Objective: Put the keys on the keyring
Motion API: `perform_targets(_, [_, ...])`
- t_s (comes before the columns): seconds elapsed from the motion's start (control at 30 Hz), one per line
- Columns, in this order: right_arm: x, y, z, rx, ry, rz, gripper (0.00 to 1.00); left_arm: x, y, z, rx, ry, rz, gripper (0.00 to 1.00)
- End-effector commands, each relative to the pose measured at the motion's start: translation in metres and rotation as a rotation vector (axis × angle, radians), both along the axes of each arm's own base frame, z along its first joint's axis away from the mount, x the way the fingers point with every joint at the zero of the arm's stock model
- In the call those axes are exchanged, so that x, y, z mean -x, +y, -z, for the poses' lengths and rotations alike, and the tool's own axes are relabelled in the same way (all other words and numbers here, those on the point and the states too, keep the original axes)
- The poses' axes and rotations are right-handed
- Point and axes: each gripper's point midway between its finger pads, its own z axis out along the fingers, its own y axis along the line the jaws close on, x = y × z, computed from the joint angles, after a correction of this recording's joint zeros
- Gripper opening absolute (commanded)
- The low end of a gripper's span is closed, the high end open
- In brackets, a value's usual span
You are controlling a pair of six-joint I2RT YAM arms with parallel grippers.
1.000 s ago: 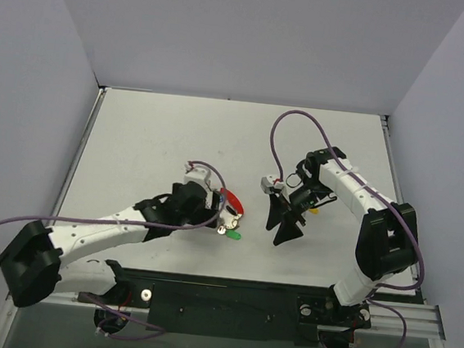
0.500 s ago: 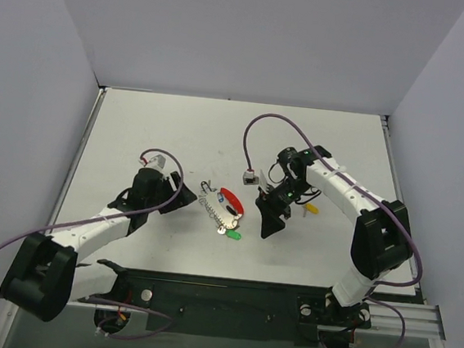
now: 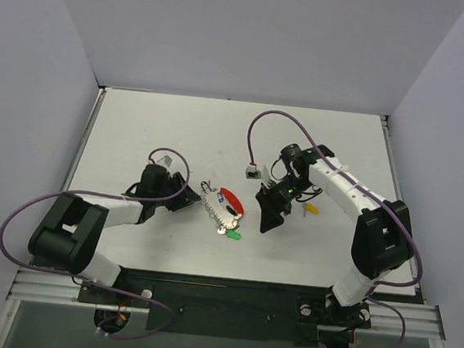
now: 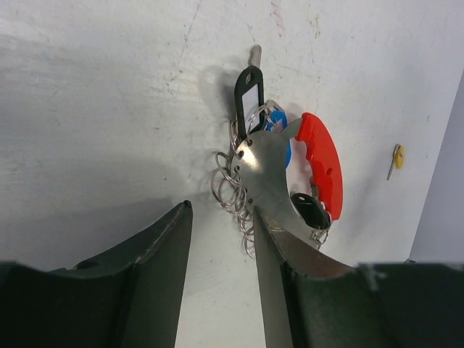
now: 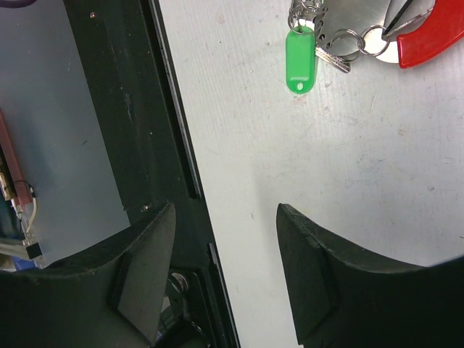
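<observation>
The keyring [image 3: 222,213] lies near the middle of the table [image 3: 137,132], slightly toward its near edge, with the green key [image 5: 299,61] and black key [image 4: 248,90] bunched at it. The yellow key [image 3: 311,206] lies loose nearer the right edge. The left gripper [image 3: 186,203] and right gripper [image 3: 269,215] flank the bunch, fingers apart, empty. Best, I judge: the right pinches the yellow key's plastic head squarely while the left steadies the ring.

Even bright overhead light; soft shadows; wrist-view jaws blurred.
</observation>
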Motion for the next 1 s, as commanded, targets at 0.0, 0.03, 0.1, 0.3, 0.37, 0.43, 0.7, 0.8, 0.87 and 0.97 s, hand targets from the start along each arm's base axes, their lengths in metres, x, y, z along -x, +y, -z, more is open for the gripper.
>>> perform_targets(0.0, [0.009, -0.001, -0.011, -0.020, 0.009, 0.004, 0.53, -0.032, -0.006, -0.023, 0.032, -0.085, -0.019, 0.47])
perform_targets(0.03, [0.010, -0.001, -0.011, -0.021, 0.013, 0.004, 0.53, -0.032, -0.006, -0.022, 0.029, -0.080, -0.020, 0.47])
perform_targets(0.1, [0.009, -0.001, -0.011, -0.023, 0.010, 0.004, 0.53, -0.038, -0.007, -0.023, 0.027, -0.078, -0.023, 0.43])
perform_targets(0.3, [0.010, -0.001, -0.011, -0.023, 0.012, 0.001, 0.53, -0.043, -0.006, -0.012, 0.009, -0.037, -0.040, 0.39])
perform_targets(0.37, [0.010, -0.001, -0.010, -0.022, 0.015, 0.001, 0.53, -0.043, -0.006, -0.009, 0.008, -0.026, -0.046, 0.37])
perform_targets(0.43, [0.010, -0.001, -0.011, -0.023, 0.012, 0.001, 0.53, -0.042, -0.005, -0.006, 0.005, -0.018, -0.054, 0.36])
perform_targets(0.7, [0.011, -0.001, -0.012, -0.027, 0.008, -0.003, 0.53, -0.037, -0.006, -0.001, 0.007, 0.009, -0.052, 0.36])
perform_targets(0.8, [0.011, -0.001, -0.011, -0.028, 0.010, -0.003, 0.53, -0.038, -0.009, 0.000, 0.014, 0.013, -0.050, 0.36])
perform_targets(0.87, [0.011, -0.001, -0.012, -0.027, 0.008, -0.001, 0.53, -0.037, -0.011, 0.001, 0.019, 0.019, -0.045, 0.36])
perform_targets(0.97, [0.010, -0.001, -0.012, -0.029, 0.006, -0.001, 0.53, -0.035, -0.014, 0.003, 0.025, 0.025, -0.042, 0.35])
